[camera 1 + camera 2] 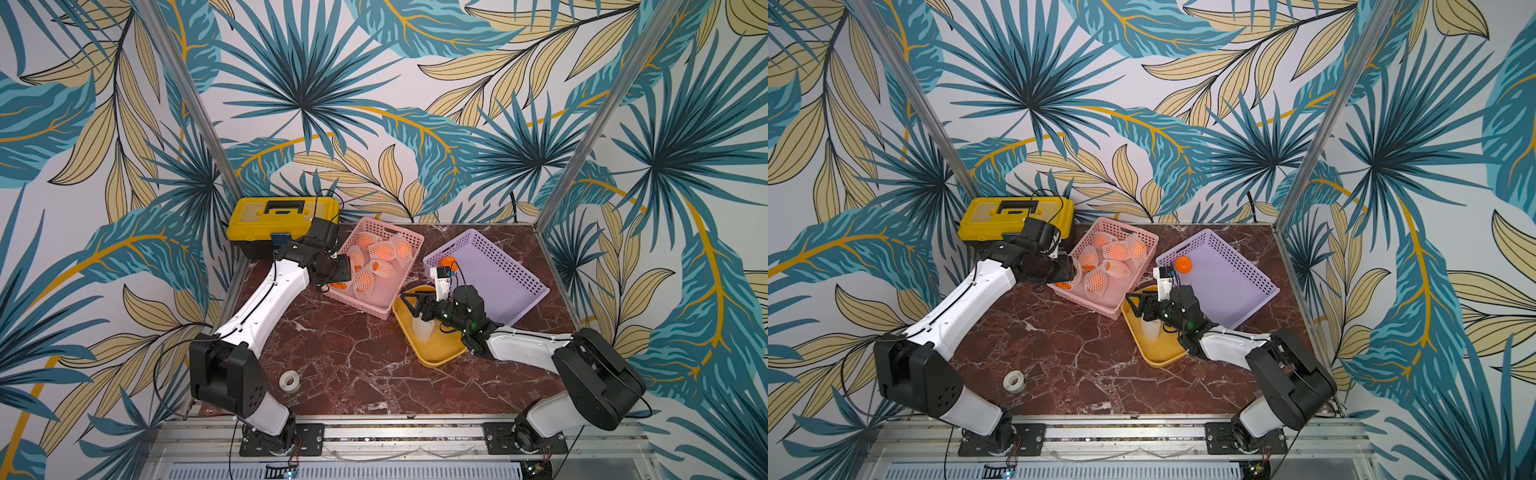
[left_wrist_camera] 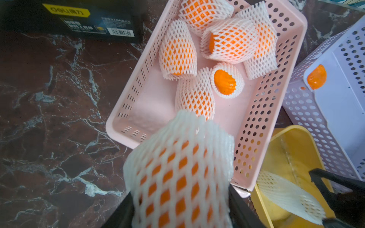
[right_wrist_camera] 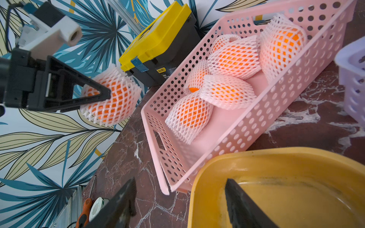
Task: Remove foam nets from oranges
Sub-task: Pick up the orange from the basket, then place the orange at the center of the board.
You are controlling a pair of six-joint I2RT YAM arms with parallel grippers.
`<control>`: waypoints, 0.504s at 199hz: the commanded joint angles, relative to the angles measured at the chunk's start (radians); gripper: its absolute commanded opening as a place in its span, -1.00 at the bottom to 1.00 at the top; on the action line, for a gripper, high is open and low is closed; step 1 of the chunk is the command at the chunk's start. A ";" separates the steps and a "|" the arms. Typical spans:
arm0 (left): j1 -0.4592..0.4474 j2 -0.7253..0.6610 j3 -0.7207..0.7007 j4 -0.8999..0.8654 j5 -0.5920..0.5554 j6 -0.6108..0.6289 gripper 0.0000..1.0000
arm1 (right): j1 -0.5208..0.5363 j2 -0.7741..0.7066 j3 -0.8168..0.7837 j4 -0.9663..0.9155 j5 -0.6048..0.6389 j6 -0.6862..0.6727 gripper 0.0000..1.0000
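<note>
**One brand label on the toolbox**

On the black front of the yellow-lidded toolbox (image 2: 88,21) — a yellow label (image 2: 66,12) with dark lettering, apparently "deli" followed by two Chinese characters. Beside it, several lines of small white Chinese print (image 2: 115,19), too blurred to read, and a white barcode sticker (image 2: 120,32) with illegible digits. Same label in the right wrist view — too small to read there.

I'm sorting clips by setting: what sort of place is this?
Probably a staged robot test booth, not a home: leaf-print walls framed by metal posts, two robot arms bolted to a rail, and a marble-look table holding a pink basket of netted oranges.
</note>
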 commanded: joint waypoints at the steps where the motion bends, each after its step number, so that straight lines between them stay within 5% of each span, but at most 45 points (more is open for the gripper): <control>1: -0.032 -0.090 -0.058 -0.012 0.058 -0.036 -0.20 | 0.003 0.009 0.014 -0.001 0.000 0.009 0.45; 57: -0.303 -0.228 -0.287 0.009 0.044 -0.123 -0.10 | 0.004 0.005 0.016 0.006 -0.028 0.003 0.45; 100: -0.378 -0.324 -0.565 0.194 0.065 -0.234 -0.09 | 0.012 -0.025 0.010 -0.016 -0.012 -0.015 0.45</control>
